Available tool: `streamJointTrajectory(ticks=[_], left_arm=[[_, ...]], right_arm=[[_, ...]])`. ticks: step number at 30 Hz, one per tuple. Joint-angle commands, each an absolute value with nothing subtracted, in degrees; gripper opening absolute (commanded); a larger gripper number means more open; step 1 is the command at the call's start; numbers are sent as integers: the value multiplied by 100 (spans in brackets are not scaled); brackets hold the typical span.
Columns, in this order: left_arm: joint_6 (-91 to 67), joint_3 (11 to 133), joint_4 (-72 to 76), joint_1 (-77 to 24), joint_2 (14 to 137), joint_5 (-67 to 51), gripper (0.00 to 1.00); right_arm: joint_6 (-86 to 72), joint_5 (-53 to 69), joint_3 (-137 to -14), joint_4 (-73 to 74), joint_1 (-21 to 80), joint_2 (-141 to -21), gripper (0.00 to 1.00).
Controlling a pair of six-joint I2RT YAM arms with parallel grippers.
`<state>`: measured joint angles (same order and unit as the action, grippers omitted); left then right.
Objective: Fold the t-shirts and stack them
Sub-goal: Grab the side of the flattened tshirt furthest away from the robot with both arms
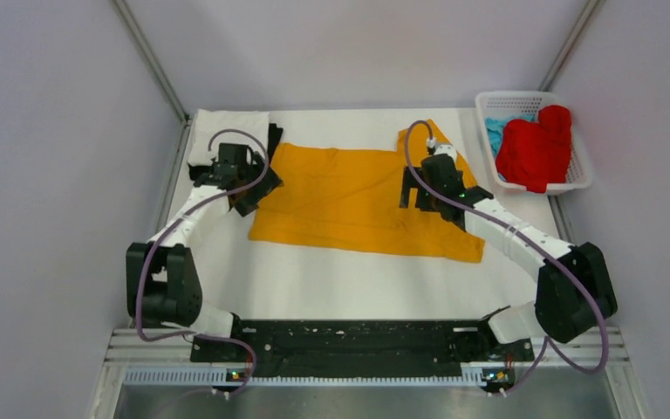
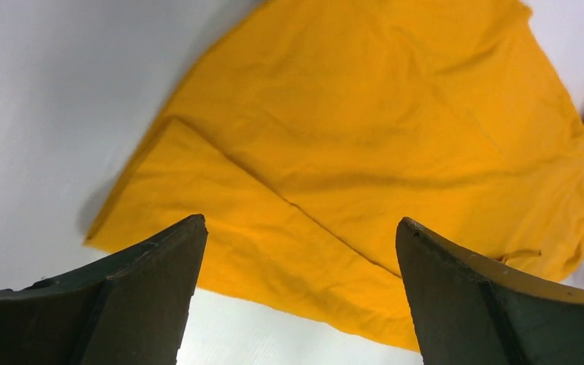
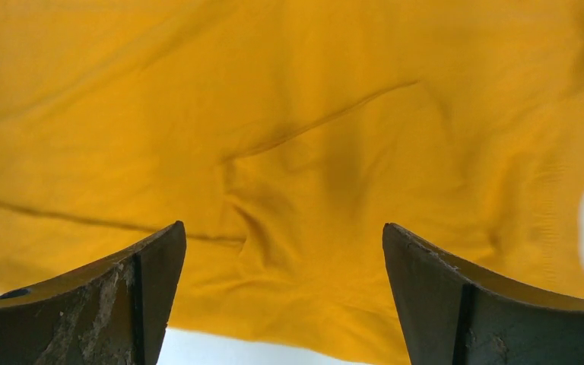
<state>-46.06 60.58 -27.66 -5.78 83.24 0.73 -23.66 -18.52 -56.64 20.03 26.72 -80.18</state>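
Left gripper (image 2: 300, 220) gapes wide, empty; right gripper (image 3: 283, 225) likewise; both over the mustard t-shirt (image 1: 349, 201).

Setting: a robotics lab test cell, not a home or a shop.

- Enclosure: plain grey wall panels (image 1: 52, 131) close off the left, rear and right of the frame, joined by bare metal frame posts (image 1: 150, 61) at upper left and upper right.
- Work surface: a table (image 1: 358, 284) under a white cover.
- Mounting: the left arm (image 1: 174, 231) and right arm (image 1: 515, 236) are fixed to a black base plate (image 1: 358, 336) at bottom centre.
- Below the plate runs a slotted strip (image 1: 314, 375), probably a cable duct; the detail is too fine to confirm.
- Test material: a mustard t-shirt (image 1: 349, 196) at centre and a white lattice basket (image 1: 515, 94) at upper right.
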Motion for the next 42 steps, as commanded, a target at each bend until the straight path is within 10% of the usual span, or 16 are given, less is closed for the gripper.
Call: streamJointTrajectory(ticks=[1, 12, 33, 42], left_arm=[[-4379, 6250, -2233, -901, 9209, -1088, 99], [-4532, 5721, -2043, -1201, 10140, -907, 99], [-6027, 2095, -2531, -2217, 6111, 41, 99], [-6223, 2027, -3313, -2225, 5108, 81, 99]], right_arm=[[-2600, -55, -5064, 1018, 2646, -8285, 99], [-2924, 259, -4001, 632, 2675, -8840, 97], [-4873, -815, -1625, 2308, 4087, -4556, 98], [-4490, -1345, -2244, 2496, 4087, -4706, 99]])
